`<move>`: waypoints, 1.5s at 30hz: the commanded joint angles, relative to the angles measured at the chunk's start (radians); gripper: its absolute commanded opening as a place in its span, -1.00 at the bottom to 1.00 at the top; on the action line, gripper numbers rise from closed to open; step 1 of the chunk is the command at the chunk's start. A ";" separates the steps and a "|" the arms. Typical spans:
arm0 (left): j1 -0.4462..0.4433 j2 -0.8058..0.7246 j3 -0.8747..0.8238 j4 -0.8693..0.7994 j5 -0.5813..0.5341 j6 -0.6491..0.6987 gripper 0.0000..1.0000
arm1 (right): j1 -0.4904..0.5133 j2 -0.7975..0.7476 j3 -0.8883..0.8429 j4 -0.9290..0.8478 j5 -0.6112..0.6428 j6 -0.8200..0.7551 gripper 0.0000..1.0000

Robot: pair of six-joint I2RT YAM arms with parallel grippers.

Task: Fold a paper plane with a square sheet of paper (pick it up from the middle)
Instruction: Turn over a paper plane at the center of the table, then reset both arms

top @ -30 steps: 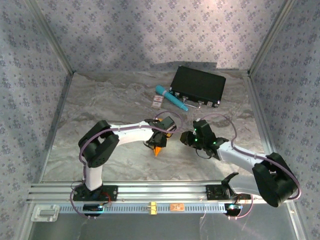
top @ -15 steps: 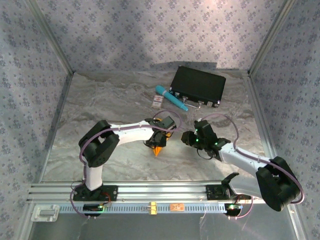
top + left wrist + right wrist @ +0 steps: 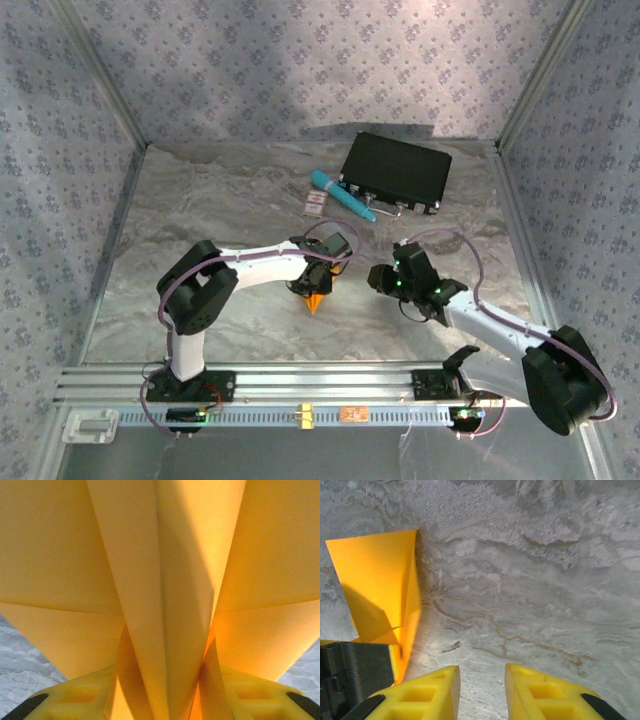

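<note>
Opens the left claw around the folded orange paper plane (image 3: pixel 170 580), orange tip poking out over the desk's (image 3: pixel 220 200) middle. Holds the right claw (image 3: pixel 482 687) parted and empty just beside it, over marbled desk. Farther back, well apart: teal pen (image 3: pixel 342 197) beside black case (image 3: pixel 397 172).

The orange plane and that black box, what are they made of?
The paper plane looks like thin matte paper: sharp creases, light glowing through the folds. The black case looks stiff, maybe plastic or metal, hard to tell: flat dull lid, straight edges.
</note>
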 commanded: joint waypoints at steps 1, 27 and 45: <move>-0.007 -0.064 0.021 -0.050 -0.007 -0.020 -0.14 | -0.021 -0.049 0.030 -0.086 0.056 -0.054 -0.38; 0.394 -0.647 -0.358 0.272 -0.290 0.329 0.92 | -0.452 -0.008 0.073 0.053 0.620 -0.667 0.98; 0.801 -0.549 -0.583 0.797 -0.413 0.727 1.00 | -0.564 0.406 -0.088 0.884 0.059 -0.861 0.94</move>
